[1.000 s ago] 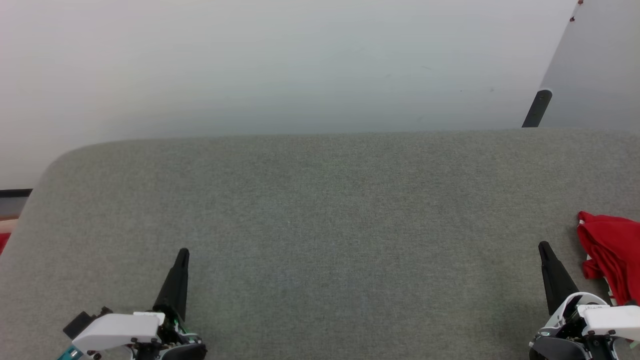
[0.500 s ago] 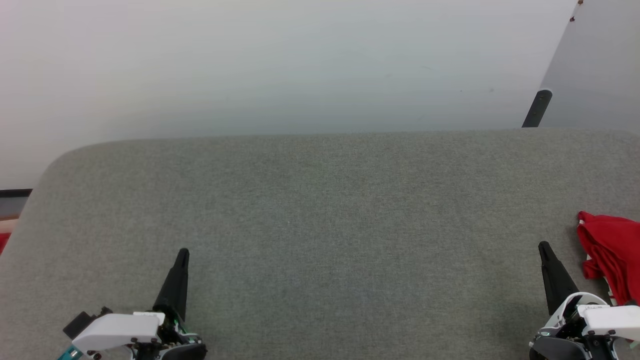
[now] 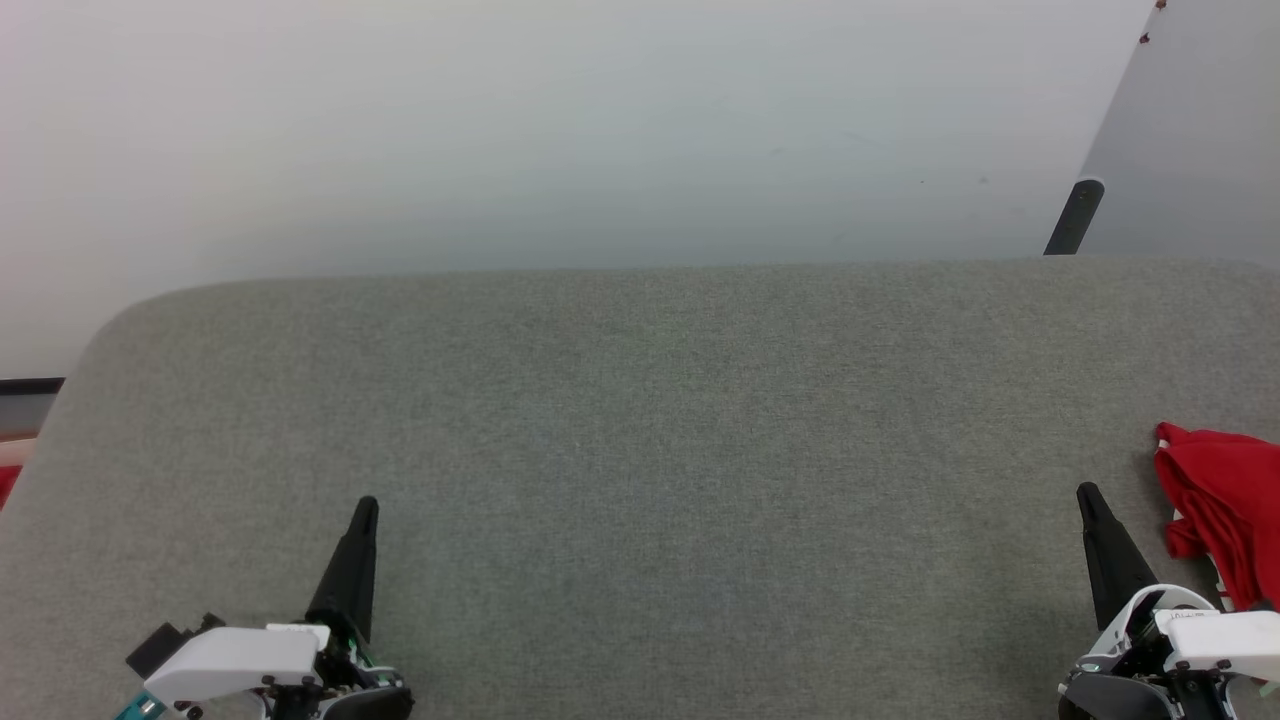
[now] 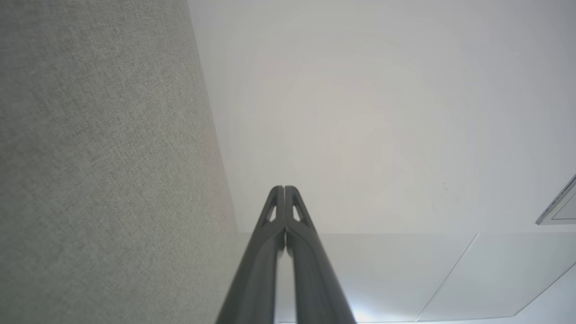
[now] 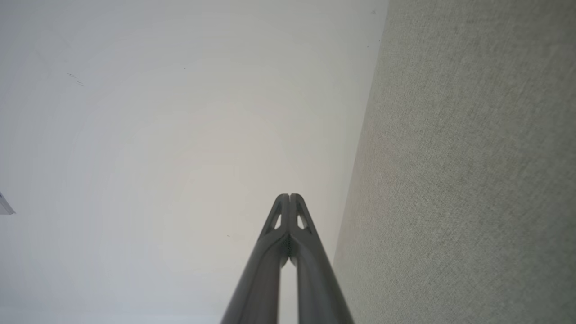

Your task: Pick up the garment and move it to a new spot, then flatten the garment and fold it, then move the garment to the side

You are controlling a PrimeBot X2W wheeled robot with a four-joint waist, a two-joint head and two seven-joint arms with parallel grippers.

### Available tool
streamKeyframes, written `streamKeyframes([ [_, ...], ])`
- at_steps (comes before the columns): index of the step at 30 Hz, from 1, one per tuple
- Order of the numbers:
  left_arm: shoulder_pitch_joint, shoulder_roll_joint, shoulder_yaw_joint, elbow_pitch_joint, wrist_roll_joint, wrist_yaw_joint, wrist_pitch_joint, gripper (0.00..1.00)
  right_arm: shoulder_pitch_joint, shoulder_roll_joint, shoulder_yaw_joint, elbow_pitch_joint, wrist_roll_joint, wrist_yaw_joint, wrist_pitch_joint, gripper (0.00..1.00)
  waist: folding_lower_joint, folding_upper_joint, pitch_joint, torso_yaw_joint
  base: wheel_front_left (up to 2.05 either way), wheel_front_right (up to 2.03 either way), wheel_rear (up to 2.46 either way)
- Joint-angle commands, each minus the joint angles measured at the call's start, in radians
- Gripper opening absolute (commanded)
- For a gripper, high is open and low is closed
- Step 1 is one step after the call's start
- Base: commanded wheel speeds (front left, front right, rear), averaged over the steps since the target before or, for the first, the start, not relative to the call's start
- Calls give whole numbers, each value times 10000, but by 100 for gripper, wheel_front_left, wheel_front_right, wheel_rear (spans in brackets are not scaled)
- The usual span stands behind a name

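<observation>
Left gripper [image 3: 366, 508], head view: two long dark tapered fingers pressed together into a single point, carried on a white housing at lower left. It is clenched on nothing. Right gripper [image 3: 1086, 493] at lower right has the same build, fingers likewise pressed together and empty. Both hang over the grey woven-fabric bench [image 3: 640, 430], which has a matte, fine-grained weave and a rounded far-left corner. The crumpled red cloth garment [image 3: 1225, 500] lies on the bench at the right edge of the view, partly cut off by it. It is soft and creased, with small slivers of white at its lower folds. It sits just beside the right gripper, on that gripper's outer side, apart from the fingertips and well apart from the left gripper. A black rod-shaped leg [image 3: 1075, 215] stands beyond the bench's far right edge, against a pale smooth background.

Left wrist view: the fingers meet at the tips, with a gap lower down, showing triangular cut-outs near the tips. The bench weave runs along the left side.

Right wrist view: same closed finger pair, with the bench weave on the right side.
</observation>
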Motion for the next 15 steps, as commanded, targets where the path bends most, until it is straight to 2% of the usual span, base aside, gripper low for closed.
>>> streamKeyframes([
  [1, -104, -8, 26, 8, -29, -56, 27, 0, -33, 27, 0, 1, 50, 4, 5, 0, 0, 0, 0, 0, 0, 0, 0],
  [15, -104, -8, 25, 7, -30, -57, 24, 0, -33, 28, 1, 1, 50, 4, 4, 0, 0, 0, 0, 0, 0, 0, 0],
])
